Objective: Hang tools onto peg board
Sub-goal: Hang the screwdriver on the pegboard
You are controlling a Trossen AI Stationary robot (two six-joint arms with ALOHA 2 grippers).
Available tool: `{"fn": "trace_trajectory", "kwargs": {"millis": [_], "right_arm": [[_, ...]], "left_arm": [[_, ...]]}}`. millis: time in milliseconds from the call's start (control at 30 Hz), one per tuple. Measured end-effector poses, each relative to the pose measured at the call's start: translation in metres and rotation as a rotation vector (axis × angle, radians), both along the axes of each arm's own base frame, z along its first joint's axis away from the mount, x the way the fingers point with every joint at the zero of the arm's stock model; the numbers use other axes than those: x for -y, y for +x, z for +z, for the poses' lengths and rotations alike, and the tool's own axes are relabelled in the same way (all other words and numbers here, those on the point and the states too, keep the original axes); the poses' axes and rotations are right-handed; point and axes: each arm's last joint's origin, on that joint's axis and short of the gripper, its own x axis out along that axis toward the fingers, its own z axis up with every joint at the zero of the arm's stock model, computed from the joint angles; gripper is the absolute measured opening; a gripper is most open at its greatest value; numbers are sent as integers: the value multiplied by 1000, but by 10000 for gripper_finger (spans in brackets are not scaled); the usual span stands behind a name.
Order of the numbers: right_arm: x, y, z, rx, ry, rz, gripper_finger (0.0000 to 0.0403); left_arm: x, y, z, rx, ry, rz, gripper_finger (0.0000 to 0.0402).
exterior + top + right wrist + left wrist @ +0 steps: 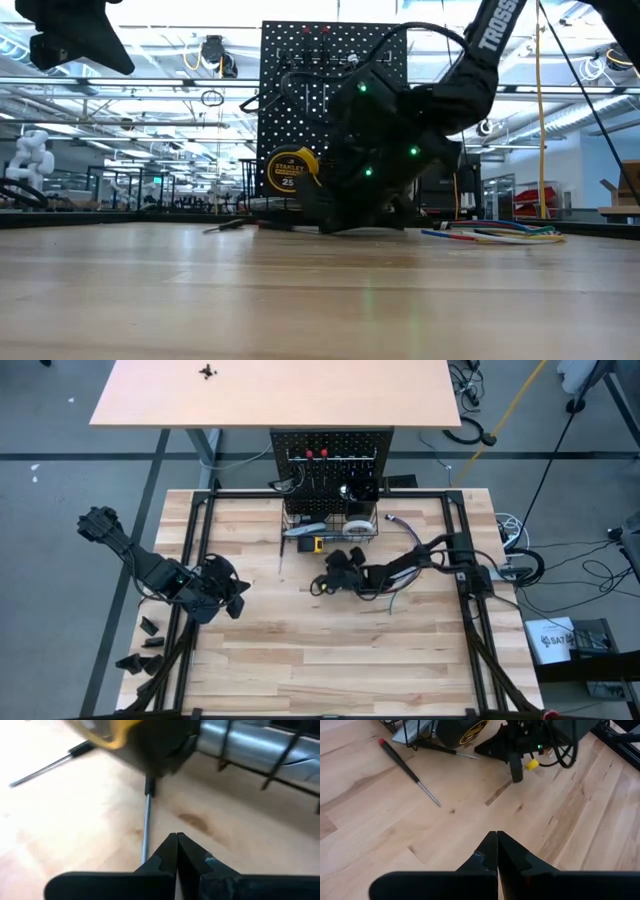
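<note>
The peg board stood upright at the table's far edge. A yellow tape measure and what looked like two screwdrivers lay on the wood just before it. The right gripper hovered low beside the tape measure, fingers pressed together, empty. The left gripper waited well apart, likewise closed and empty.

looks like a robot lab inside a big industrial hall. bare grey floor with loose cables around a wooden table. high ceiling with metal beams and bright lamps. far behind, a white robot figure and more work stations.
</note>
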Motion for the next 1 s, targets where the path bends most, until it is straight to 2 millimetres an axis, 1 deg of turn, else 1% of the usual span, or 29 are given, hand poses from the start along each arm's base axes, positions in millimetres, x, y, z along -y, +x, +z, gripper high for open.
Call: {"fn": "trace_trajectory", "kwargs": {"millis": [133, 200, 300, 400, 467, 567, 633, 700, 833, 933, 1000], "right_arm": [[-16, 2, 2, -1, 1, 60, 0], [-26, 1, 6, -14, 9, 116, 0], [-43, -5, 18, -50, 7, 173, 0], [-52, -12, 35, -59, -28, 151, 0], [-50, -14, 39, -48, -38, 87, 0], [-46, -16, 29, -79, -39, 54, 0], [-44, -15, 26, -75, -40, 39, 0], [-38, -12, 24, -49, -60, 6, 0], [-21, -5, 11, -41, -112, -19, 0], [-17, 7, 10, 16, -79, 24, 0], [-18, 14, 4, 26, -66, 40, 0]], "left_arm": [[0, 0, 0, 0, 0, 0, 0], [0, 0, 0, -1, 1, 0, 0], [0, 0, 0, 0, -3, 5, 0], [0, 0, -2, -4, 0, 5, 0], [-1, -1, -6, -16, 10, 6, 0], [0, 1, -11, 6, 25, 21, 0], [1, 3, -16, 21, 19, 19, 0], [2, 4, -22, 29, 13, 19, 0], [3, 6, -27, 31, 10, 19, 0], [4, 7, -27, 38, 14, 2, 0], [4, 7, -27, 35, 23, -13, 0]]}}
